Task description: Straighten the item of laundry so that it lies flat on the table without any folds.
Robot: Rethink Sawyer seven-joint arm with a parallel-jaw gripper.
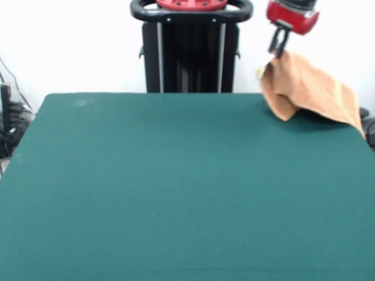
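The light-brown terry towel (307,88) hangs in the air at the far right corner of the dark green table (176,187). It is pinched at one upper corner and drapes down and to the right, with its lowest edges at or just above the cloth. My gripper (279,51) comes down from the red arm end at the top right and is shut on the towel's top corner. The towel's small pale label shows at its left edge.
The robot's black pedestal (190,55) stands at the table's far side, left of the gripper. Cables and dark gear (9,126) lie beyond the left edge. The table's right edge runs just under the hanging towel.
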